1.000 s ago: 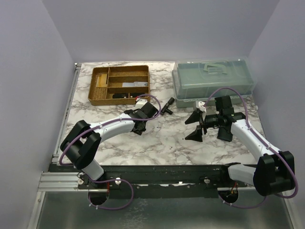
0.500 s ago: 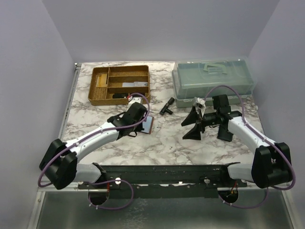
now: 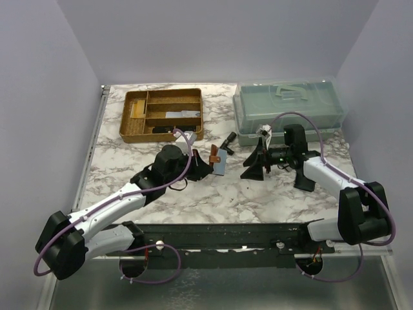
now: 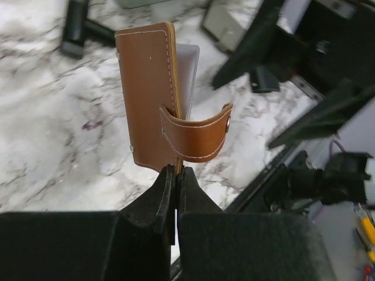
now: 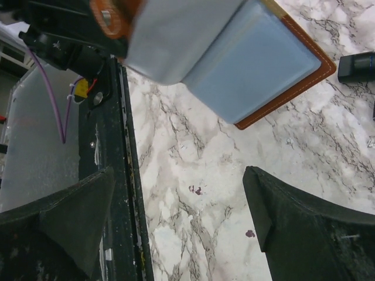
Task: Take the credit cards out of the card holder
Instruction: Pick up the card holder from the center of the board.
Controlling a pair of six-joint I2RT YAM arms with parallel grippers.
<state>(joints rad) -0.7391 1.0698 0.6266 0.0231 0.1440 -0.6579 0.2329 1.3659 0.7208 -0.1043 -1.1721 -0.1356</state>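
Pinching the card holder [image 4: 149, 93] by its bottom edge, the left gripper [image 4: 176, 175] has its jaws clamped tight, the holder standing upright just beyond them. A light blue credit card [image 4: 188, 70] peeks out. The right gripper [image 5: 179, 175], jaws wide and empty, should centre that card's edge between them before closing.

card holder [image 5: 293, 86] cropped at top edge, tray [image 3: 161, 137] contents indistinct
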